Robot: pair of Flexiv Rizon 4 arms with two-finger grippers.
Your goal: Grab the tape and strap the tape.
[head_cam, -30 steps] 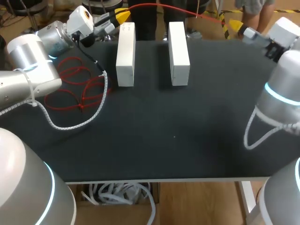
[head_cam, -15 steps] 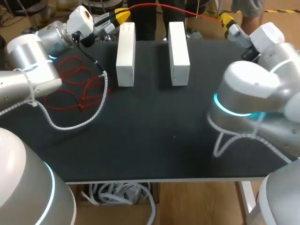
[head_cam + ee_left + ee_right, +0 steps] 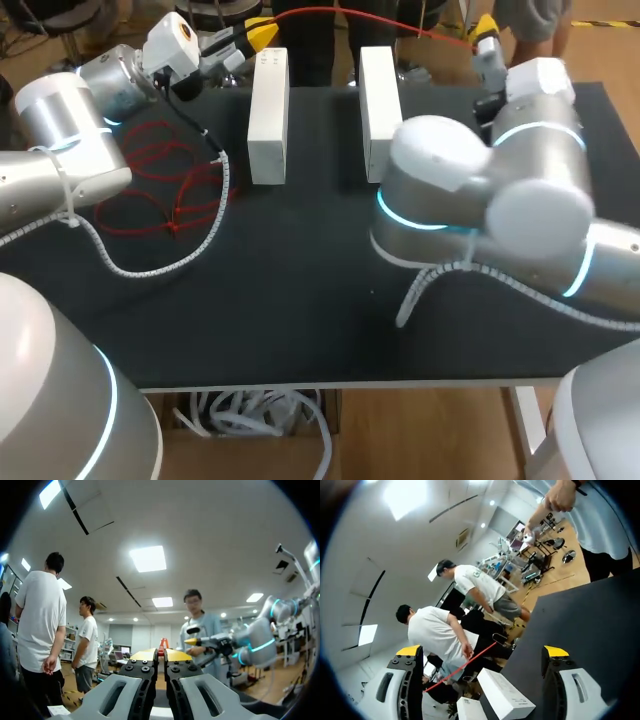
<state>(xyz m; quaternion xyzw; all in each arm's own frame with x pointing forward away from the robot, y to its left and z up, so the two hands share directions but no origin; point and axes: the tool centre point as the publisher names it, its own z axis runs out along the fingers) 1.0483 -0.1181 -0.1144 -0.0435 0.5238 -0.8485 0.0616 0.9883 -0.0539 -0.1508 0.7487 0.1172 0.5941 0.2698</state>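
The red tape (image 3: pixel 350 14) stretches in the air along the table's far edge, from my left gripper (image 3: pixel 258 30) towards my right gripper (image 3: pixel 487 32). More of it lies in loose loops (image 3: pixel 160 180) on the black table at the left. In the left wrist view my left gripper (image 3: pixel 161 653) is shut, with a bit of red tape (image 3: pixel 162 645) showing between its yellow tips. In the right wrist view my right gripper (image 3: pixel 482 651) stands wide open, and the red tape (image 3: pixel 465 664) runs across the gap ahead of it, touching neither finger.
Two white blocks (image 3: pixel 268 115) (image 3: pixel 378 75) lie side by side at the back of the table; my right arm's elbow (image 3: pixel 470 190) covers part of the right one. A white coiled cable (image 3: pixel 170 262) trails over the table (image 3: pixel 300 300) beside the red loops.
My right arm has swung in from the right edge over the table, and its gripper has moved left along the far edge towards the tape. The left arm has kept still.
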